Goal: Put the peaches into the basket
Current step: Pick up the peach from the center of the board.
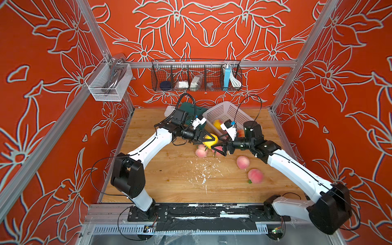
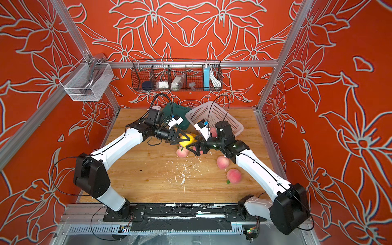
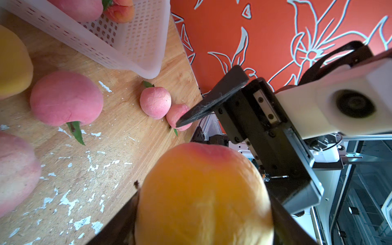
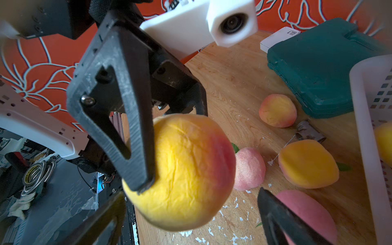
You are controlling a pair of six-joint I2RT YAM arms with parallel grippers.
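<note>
My left gripper (image 1: 212, 139) (image 3: 204, 191) is shut on a yellow-orange peach (image 1: 210, 141) (image 4: 180, 169), held above the wooden table. Facing it, my right gripper (image 1: 220, 143) (image 4: 191, 195) is open, its fingers either side of that peach's near end without touching it. A pink peach (image 1: 218, 149) (image 4: 307, 212) lies just below the right gripper. More peaches lie loose on the table (image 1: 200, 152) (image 1: 242, 162) (image 1: 255, 175). The pale perforated basket (image 1: 224, 114) (image 3: 131, 42) stands at the back, with a yellow peach (image 1: 217, 124) and a blushed one (image 1: 240, 133) inside.
A dark green case (image 1: 191, 108) and a small white box (image 1: 169, 110) lie left of the basket. White flakes (image 1: 203, 171) litter the table's middle. On the back rail hangs a black wire rack (image 1: 196, 76), and on the left wall a white mesh bin (image 1: 108, 82).
</note>
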